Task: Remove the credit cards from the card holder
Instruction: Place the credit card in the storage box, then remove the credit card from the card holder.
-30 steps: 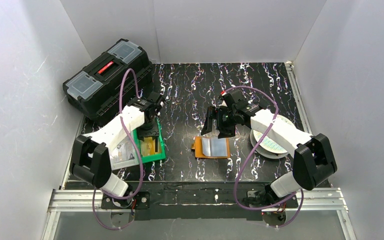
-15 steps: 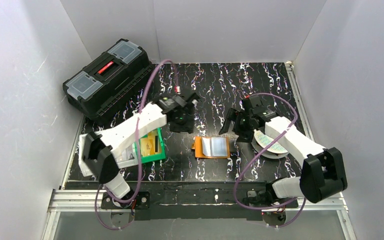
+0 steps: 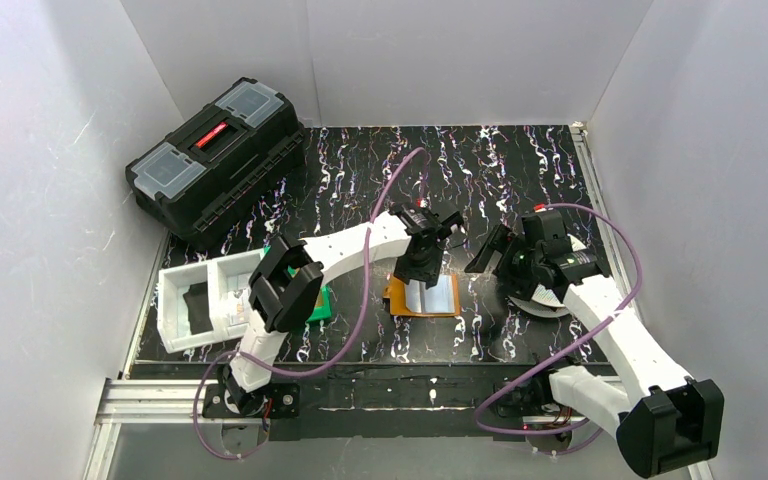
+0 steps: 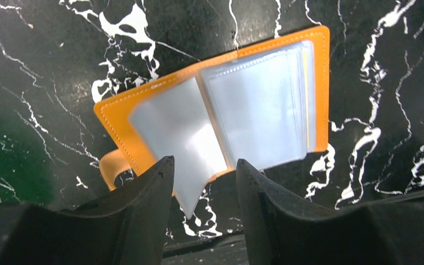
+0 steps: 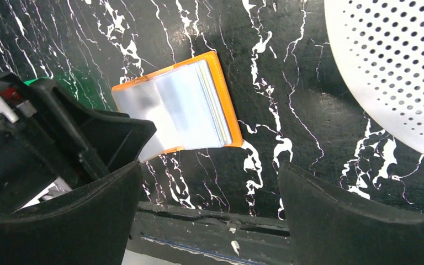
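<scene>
Item, card holder (image 4: 221,118): lying open on the table (image 4: 44,55), probably light and floppy, with slick clear sleeves best taken at their free edges; I am hovering my left gripper (image 4: 204,165) half-open and empty over its near edge, and holding my right gripper (image 5: 210,171) wide open and empty beside it.

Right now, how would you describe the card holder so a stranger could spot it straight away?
On the black marbled table, look near the middle, under the left hand. The card holder lies open and flat there. It is the only orange thing, with silvery-clear pockets, unlike the round white perforated disc to its right.
</scene>
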Robot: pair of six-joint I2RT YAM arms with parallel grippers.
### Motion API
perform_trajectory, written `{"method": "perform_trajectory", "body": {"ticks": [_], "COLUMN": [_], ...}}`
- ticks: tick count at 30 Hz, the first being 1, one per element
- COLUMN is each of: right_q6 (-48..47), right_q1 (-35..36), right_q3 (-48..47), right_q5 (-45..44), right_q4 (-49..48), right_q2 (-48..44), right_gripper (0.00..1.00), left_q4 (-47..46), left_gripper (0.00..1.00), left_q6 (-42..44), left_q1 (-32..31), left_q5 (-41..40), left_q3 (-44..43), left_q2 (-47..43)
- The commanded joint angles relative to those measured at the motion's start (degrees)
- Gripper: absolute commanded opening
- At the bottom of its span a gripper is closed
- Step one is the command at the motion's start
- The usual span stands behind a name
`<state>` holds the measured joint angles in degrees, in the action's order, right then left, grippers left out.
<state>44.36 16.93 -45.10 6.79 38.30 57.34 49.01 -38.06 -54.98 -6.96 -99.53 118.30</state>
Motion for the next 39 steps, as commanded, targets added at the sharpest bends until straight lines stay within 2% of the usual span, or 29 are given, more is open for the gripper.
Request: {"method": "perform_trajectory", "body": {"ticks": [1, 12, 25, 31, 33, 35, 39], "right_q6": [0.85, -0.59, -1.32, -3.89, -4.51, -4.60, -3.93], "right_q1": [-0.57, -0.93, -0.93, -0.34, 0.56, 1.66, 4.95], "right_q3": [1.55, 1.16, 2.17, 1.26, 0.51, 0.17, -1.88], "right_q5": [-1.39, 0.24, 1.89, 4.47, 5.46, 7.27, 8.68], "right_q4": [1.34, 0.80, -1.14, -2.88, -3.61, -5.30, -7.64], "right_q2": [-2.39, 0.42, 3.18, 7.25, 10.27, 13.06, 18.26], "right_gripper": [0.98, 0.98, 0.98, 0.96, 0.91, 0.81, 0.51], "left_q4": [-0.81, -2.53, -4.43, -5.13, -6.33, -7.64, -10.15], "left_gripper": [0.44, 0.44, 0.36, 0.23, 0.17, 0.11, 0.03], "left_q6": [0.24, -0.14, -0.39, -0.62, -0.87, -1.38, -1.95], "left_q1": [0.20, 0.17, 0.22, 0.31, 0.50, 1.08, 2.51], "left_q5": [-0.10, -0.58, -0.25, 0.46, 1.60, 2.80, 5.13], "left_q3": [-1.23, 2.11, 5.82, 6.93, 8.56, 10.20, 13.63], "left_q2": [1.33, 4.93, 5.70, 5.22, 4.74, 4.19, 2.82]}}
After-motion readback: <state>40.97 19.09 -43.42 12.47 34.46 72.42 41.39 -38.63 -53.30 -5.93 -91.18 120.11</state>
